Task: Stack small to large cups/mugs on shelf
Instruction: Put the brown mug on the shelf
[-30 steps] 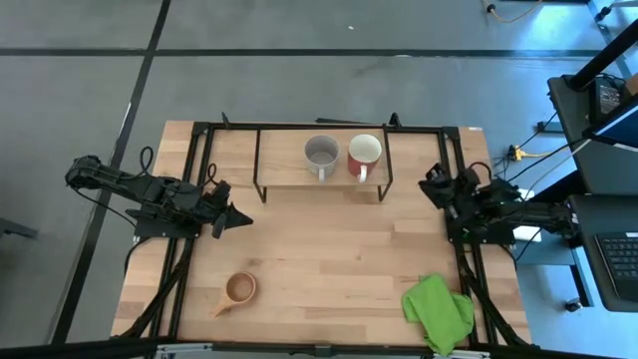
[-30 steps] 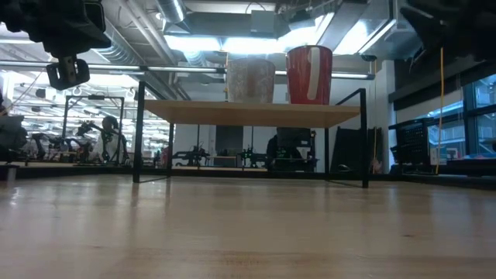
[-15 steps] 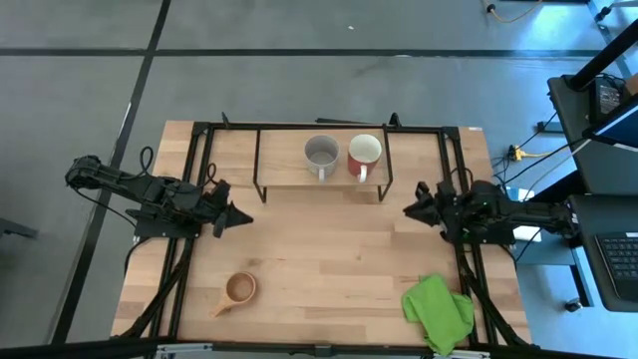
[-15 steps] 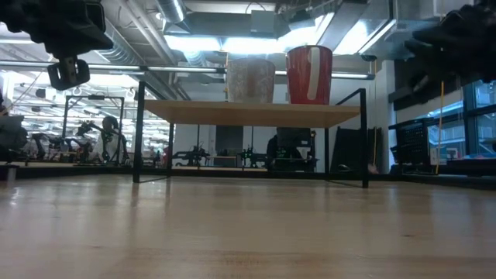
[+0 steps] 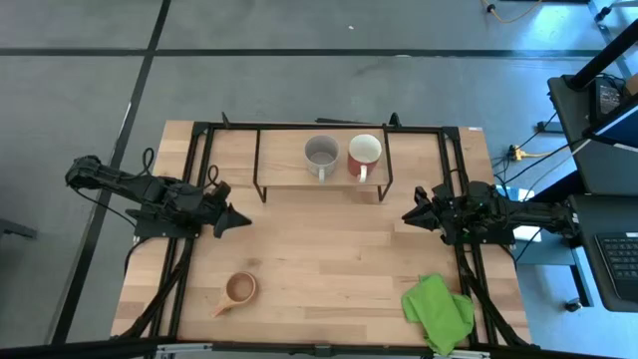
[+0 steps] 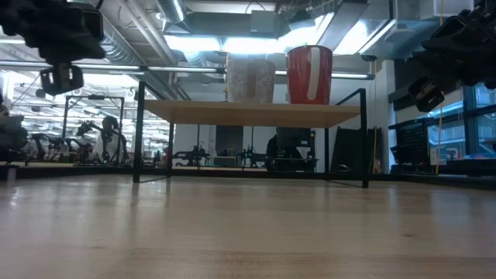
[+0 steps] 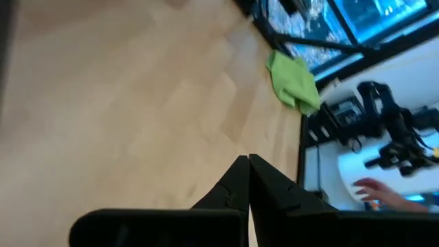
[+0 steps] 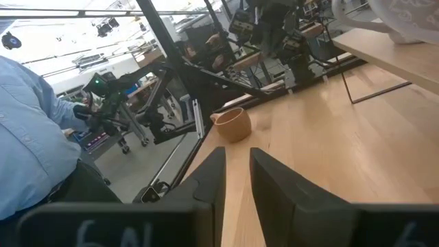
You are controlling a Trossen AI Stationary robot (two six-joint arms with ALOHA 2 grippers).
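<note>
So the grey mug (image 5: 321, 153) and the red mug (image 5: 365, 153) are already side by side on the shelf (image 5: 284, 165), and the one left out is the small wooden cup (image 5: 239, 289), sitting on the bench (image 5: 329, 259) well off from both arms. From the left end effector (image 5: 242, 219), which is pressed fully together and empty, the cup is below and toward the near edge; from the right end effector (image 5: 407, 218), fingers a little apart with nothing between them, it's way across the bench, straight ahead past its fingers (image 8: 206, 180) in the wrist view. I'd guess that cup is light, stiff and not fragile, maybe a bit slick if varnished. Best bet looks like pinching the rim wall, one finger inside, since the stubby handle looks too short to hold steady
</note>
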